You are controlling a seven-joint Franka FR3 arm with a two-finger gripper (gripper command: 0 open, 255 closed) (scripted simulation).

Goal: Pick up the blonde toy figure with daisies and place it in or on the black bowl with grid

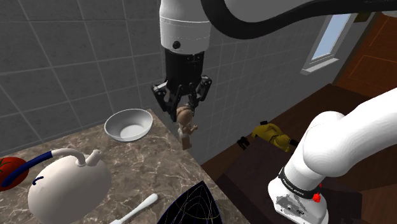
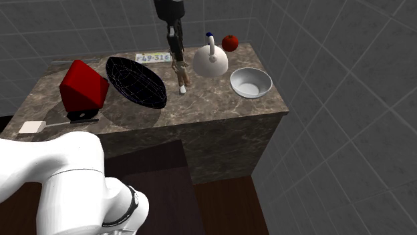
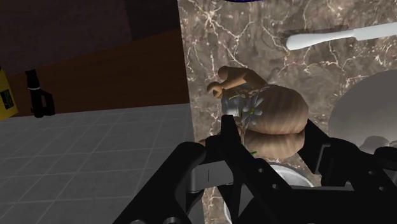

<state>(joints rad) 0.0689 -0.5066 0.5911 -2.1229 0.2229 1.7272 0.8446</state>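
Gripper [image 1: 185, 97] is clamped on the toy figure [image 1: 186, 125], which hangs head-up beneath it, legs pointing down toward the marbled counter [image 1: 149, 167]. In the wrist view the two black fingers [image 3: 235, 153] press against either side of the figure's blonde head [image 3: 280, 108], and a pale daisy is visible on the hair. From these angles it cannot be determined whether the feet touch the counter. In the second exterior view the figure [image 2: 180, 70] hangs under the gripper [image 2: 175, 39], between the black bowl [image 2: 137, 81] on that view's left and a white kettle [image 2: 210, 61] on its right. The black bowl carries a fine grid of lines, lies tilted on the counter [image 2: 207, 98] and holds nothing. In the shoulder view the same bowl [image 1: 191, 207] sits at the bottom edge, well apart from the figure. Other items noted on the counter: a white bowl [image 2: 250, 82] near the right-hand corner, a red apple [image 2: 230, 43] behind the kettle, a red angular object [image 2: 83, 87] to the left of the black bowl, and a white utensil [image 1: 137, 209] between the kettle [image 1: 63, 184] and the black bowl. A yellow object [image 1: 270, 133] lies on the dark floor beyond the counter's edge.
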